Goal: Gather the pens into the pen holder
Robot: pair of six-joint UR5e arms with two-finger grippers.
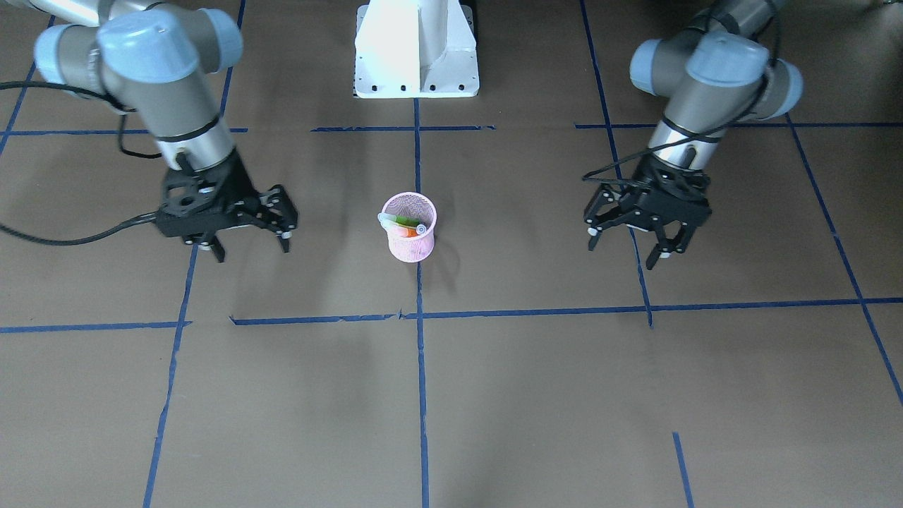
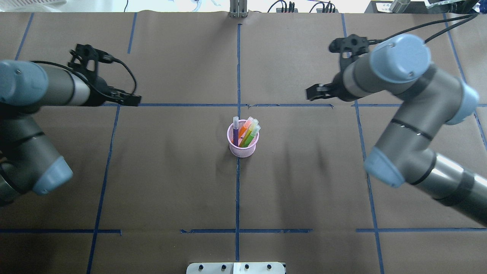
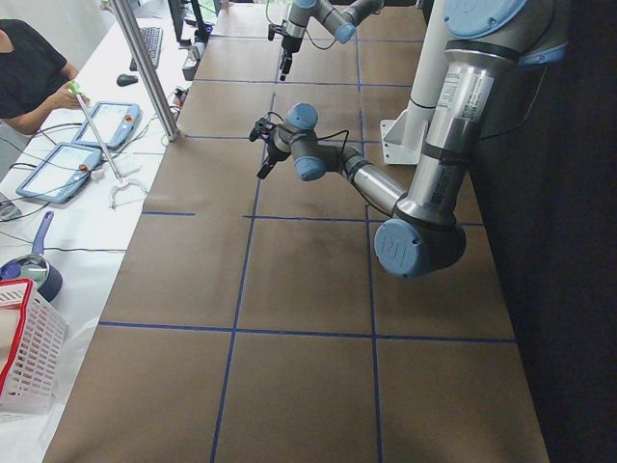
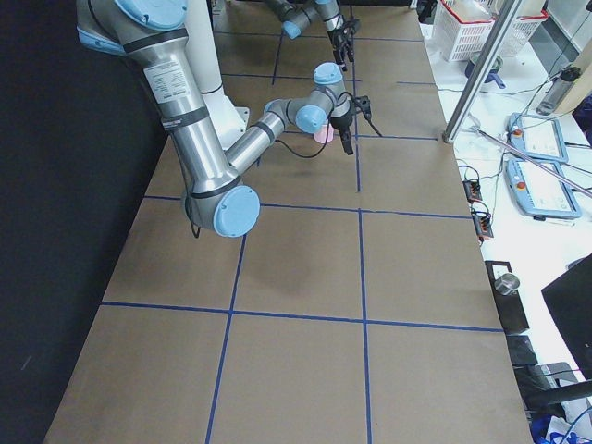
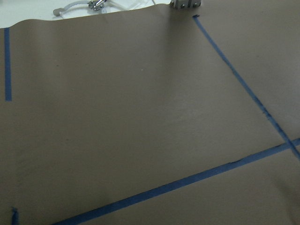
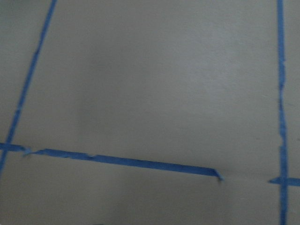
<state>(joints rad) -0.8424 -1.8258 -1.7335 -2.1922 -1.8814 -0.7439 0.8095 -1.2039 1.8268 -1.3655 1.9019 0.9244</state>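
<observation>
The pink mesh pen holder (image 2: 243, 146) stands upright at the table's centre, on a blue tape line; it also shows in the front view (image 1: 412, 245) and the right-side view (image 4: 323, 135). The purple pen (image 2: 235, 134), orange pen (image 2: 244, 128) and green pen (image 2: 252, 136) stand inside it, pale caps up. My left gripper (image 1: 629, 254) is open and empty, hovering well to the holder's left. My right gripper (image 1: 252, 252) is open and empty, about as far to the holder's right. The right wrist view shows only brown paper and blue tape.
Blue tape lines (image 1: 421, 395) cross the brown table cover. The white robot base (image 1: 416, 49) is at the near edge. An operator (image 3: 29, 77), tablets (image 3: 63, 159) and a white basket (image 3: 24, 357) are on the side bench beyond the far edge.
</observation>
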